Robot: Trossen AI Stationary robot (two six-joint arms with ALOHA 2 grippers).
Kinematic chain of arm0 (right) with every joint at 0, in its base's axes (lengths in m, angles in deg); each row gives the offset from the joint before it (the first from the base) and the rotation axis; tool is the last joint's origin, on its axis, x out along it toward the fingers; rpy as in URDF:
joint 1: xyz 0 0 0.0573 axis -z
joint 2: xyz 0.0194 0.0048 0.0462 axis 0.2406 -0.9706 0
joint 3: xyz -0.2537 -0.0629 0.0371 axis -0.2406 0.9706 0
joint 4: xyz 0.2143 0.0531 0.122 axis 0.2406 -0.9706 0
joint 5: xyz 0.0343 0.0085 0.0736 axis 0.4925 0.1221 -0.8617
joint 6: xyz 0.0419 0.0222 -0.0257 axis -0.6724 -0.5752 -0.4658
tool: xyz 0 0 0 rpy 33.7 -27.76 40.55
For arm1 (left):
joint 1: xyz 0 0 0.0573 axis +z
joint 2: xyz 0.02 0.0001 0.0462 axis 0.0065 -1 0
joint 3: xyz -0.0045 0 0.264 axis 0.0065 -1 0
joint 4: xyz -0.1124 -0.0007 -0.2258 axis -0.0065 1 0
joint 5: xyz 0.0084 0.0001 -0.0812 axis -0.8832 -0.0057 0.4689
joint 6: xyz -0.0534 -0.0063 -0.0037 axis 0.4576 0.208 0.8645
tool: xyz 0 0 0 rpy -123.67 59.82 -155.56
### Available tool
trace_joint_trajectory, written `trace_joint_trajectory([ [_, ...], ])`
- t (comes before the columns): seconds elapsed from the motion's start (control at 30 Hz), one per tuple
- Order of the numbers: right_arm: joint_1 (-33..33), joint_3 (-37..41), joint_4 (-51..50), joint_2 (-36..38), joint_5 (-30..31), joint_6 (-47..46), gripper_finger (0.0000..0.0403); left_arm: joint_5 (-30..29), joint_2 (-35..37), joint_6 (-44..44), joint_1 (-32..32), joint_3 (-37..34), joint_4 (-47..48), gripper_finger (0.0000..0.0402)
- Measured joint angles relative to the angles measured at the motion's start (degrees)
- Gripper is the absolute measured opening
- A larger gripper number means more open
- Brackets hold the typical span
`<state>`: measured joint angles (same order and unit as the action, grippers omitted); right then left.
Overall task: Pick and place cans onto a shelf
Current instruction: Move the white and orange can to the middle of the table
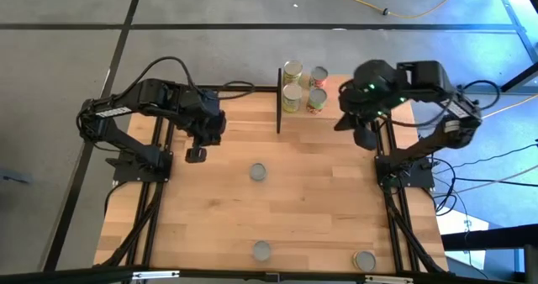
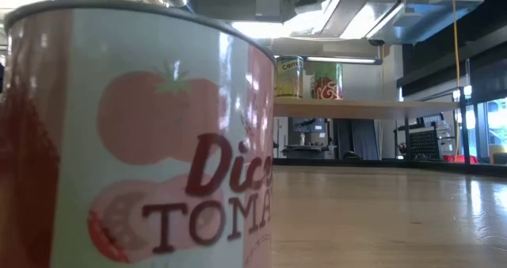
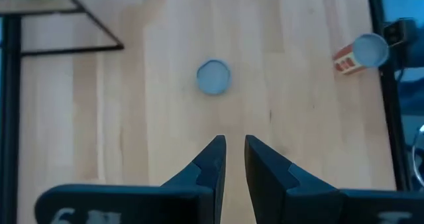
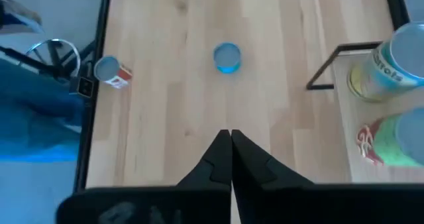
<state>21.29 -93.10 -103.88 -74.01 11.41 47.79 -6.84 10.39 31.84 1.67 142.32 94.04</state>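
Evidently no can is held; the left tool (image 1: 196, 155) hangs with fingers slightly apart, the right tool (image 1: 366, 138) closed together; reaching the can ahead (image 1: 258, 173) is called for next, then carrying to the shelf (image 1: 333, 82).

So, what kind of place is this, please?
Probably a robotics lab or workshop: two arms bolted to a wooden table, exposed ceiling ducts, bare concrete floor with a loose yellow cable.

Four cans (image 1: 303, 87) crowd the shelf (image 1: 336, 107), leaving bare board toward its right edge. On the counter (image 1: 319, 183), one can (image 1: 258, 173) stands mid-board, two near the front edge; wide open wood lies between.
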Motion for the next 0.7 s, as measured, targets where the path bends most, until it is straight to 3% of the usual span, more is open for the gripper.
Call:
trace_joint_trajectory([
  [0.2, -7.1, 4.1, 3.1, 3.5, 3.3, -4.5, 0.0, 3.6, 0.0, 0.0, -4.3, 0.0, -3.0, 0.005],
  [0.4, -14.0, 8.3, 4.7, 6.0, 5.9, -6.4, 0.0, 2.9, 0.0, 7.7, -10.7, 0.0, -9.0, 0.005],
  [0.7, -20.5, 18.7, 5.9, 13.4, 5.9, -6.5, 0.0, -7.3, -4.5, 21.5, -21.9, 0.0, -17.7, 0.005],
])
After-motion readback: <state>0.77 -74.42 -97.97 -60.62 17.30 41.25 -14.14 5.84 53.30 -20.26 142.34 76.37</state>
